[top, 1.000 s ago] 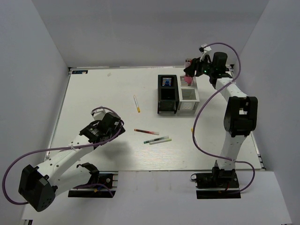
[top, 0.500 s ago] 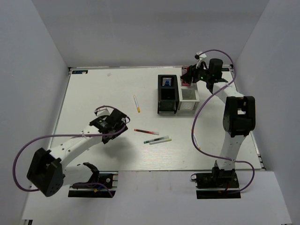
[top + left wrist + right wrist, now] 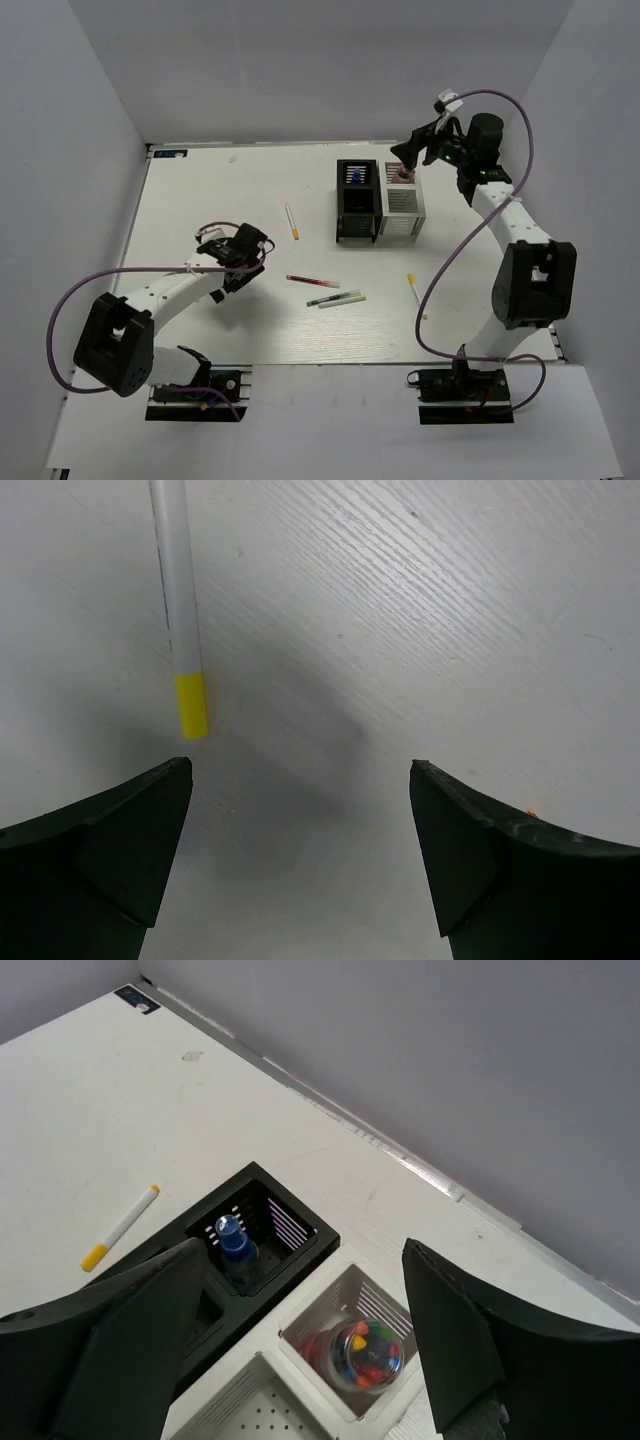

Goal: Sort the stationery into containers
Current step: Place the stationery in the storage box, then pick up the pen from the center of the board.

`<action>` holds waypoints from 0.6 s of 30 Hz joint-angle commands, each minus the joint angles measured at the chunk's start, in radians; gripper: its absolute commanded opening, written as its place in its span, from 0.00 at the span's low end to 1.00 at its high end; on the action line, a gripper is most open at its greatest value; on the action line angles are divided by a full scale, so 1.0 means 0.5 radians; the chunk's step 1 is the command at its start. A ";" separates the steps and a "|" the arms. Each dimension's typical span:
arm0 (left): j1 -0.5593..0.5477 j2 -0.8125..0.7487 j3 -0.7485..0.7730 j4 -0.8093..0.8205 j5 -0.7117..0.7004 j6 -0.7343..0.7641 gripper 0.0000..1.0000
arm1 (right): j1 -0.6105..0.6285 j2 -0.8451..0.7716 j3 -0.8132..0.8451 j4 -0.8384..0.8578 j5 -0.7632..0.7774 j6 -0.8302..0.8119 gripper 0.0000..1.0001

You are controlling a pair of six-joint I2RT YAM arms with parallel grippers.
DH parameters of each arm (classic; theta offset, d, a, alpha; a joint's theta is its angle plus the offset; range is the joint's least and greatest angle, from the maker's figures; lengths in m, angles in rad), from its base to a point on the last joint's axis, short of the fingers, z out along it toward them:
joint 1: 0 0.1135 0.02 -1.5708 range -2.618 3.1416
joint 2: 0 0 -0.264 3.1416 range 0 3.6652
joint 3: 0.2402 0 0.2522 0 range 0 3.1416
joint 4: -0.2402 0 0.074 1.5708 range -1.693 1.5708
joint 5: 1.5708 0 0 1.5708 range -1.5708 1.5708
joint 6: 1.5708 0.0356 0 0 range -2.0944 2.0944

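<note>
My left gripper [image 3: 262, 248] [image 3: 300, 770] is open and low over the table. A white pen with a yellow tip [image 3: 291, 221] [image 3: 178, 600] lies just ahead of its left finger, untouched. My right gripper [image 3: 410, 153] [image 3: 300, 1245] hangs open above the white container [image 3: 400, 227] [image 3: 276, 1351]. Upright in that container's back compartment is the stubby pink cylinder [image 3: 403, 174] [image 3: 365, 1353], apart from the fingers. The black container [image 3: 357, 228] [image 3: 310, 1225] holds the blue-capped bottle [image 3: 359, 175] [image 3: 232, 1240]. On the table lie a red pen [image 3: 312, 281] and two green-and-white pens [image 3: 335, 299].
Another white pen with a yellow tip [image 3: 414, 288] lies near the right arm's forearm. The two containers stand side by side, touching, at the back centre-right. Grey walls enclose the table on three sides.
The right gripper opened, let the pink cylinder go into the white container and drew up and back. The left arm swung down and right toward the white pen and opened wider.
</note>
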 commanded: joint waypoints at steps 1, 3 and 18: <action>0.033 0.015 0.032 0.015 -0.035 0.001 0.99 | -0.022 -0.118 -0.107 0.019 -0.024 -0.027 0.84; 0.058 0.034 0.032 0.015 -0.062 0.022 0.99 | -0.034 -0.149 -0.122 -0.066 -0.021 -0.027 0.82; 0.355 -0.123 0.023 0.054 -0.109 0.276 0.68 | -0.102 -0.882 -0.714 -0.812 -0.288 -0.385 0.29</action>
